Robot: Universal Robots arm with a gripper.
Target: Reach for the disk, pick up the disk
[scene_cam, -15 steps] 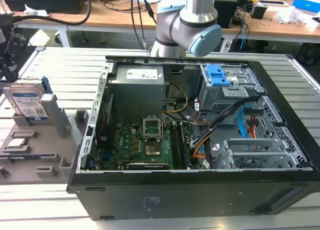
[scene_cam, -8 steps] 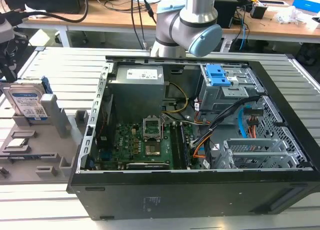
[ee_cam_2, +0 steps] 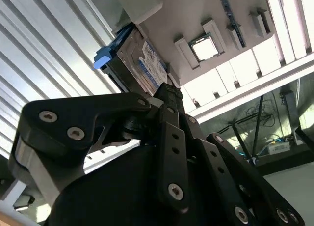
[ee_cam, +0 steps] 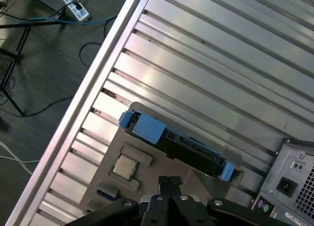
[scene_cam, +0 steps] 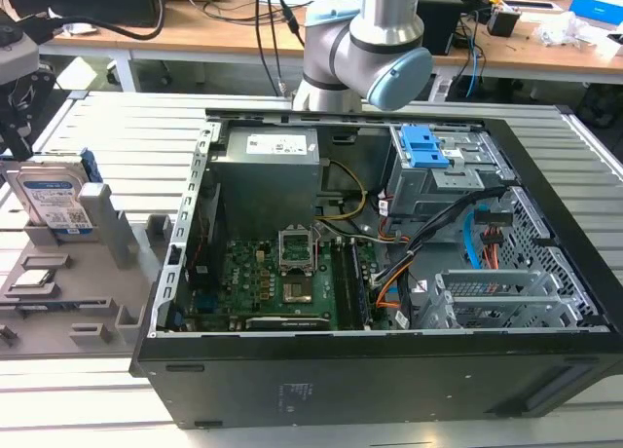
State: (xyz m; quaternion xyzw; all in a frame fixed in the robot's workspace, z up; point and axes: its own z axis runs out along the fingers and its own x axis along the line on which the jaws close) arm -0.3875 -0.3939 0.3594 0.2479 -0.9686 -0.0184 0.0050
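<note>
standing on edge in a slot of the grey holder, the disk sits at the exterior view's left, beside the open case. in the first wrist view the gripper hangs over it, fingers pressed together, empty, not touching. the disk looks stiff, fairly heavy, smooth-faced and shock-shy; pinching across its flat faces near the top edge, clear of the blue bracket, seems the safest hold.
</note>
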